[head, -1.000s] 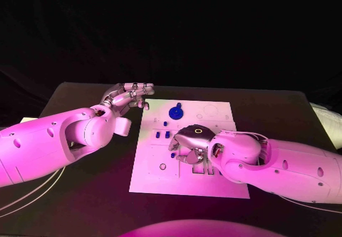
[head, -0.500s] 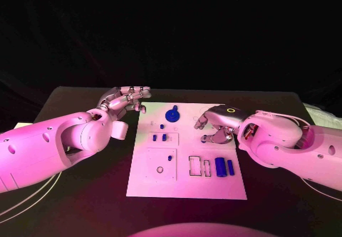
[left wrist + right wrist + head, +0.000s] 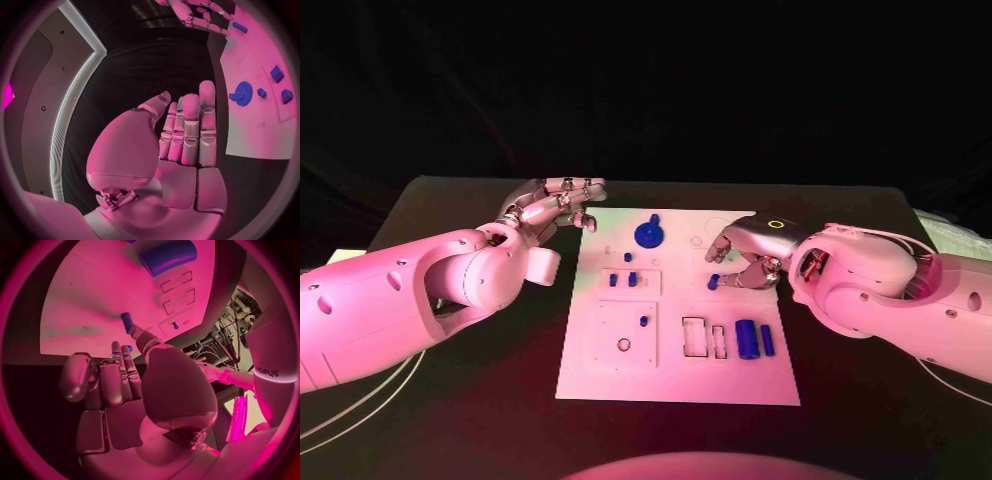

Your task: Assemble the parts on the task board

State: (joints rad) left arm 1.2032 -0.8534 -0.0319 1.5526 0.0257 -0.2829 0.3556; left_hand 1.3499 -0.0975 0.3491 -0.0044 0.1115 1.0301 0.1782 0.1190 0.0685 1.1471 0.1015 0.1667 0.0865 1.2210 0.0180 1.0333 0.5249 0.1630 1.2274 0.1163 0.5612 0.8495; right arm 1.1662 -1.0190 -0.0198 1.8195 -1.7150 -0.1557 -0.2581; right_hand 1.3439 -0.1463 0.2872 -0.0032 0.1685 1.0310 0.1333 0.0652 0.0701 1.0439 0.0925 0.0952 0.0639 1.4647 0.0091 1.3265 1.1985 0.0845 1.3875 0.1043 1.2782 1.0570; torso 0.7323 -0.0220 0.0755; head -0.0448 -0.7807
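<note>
Your right hand hangs over the right side of the white board, thumb and fingers open beside a small blue peg. Your left hand floats at the board's far left corner, fingers straight, held side by side, holding nothing. A blue gear sits on the board's far part. Two blue cylinders lie side by side near its right edge, close to you. The board rests on the black counter.

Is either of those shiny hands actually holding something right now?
The right hand holds nothing yet; a small blue part is by its thumb tip. The left hand holds nothing.
</note>
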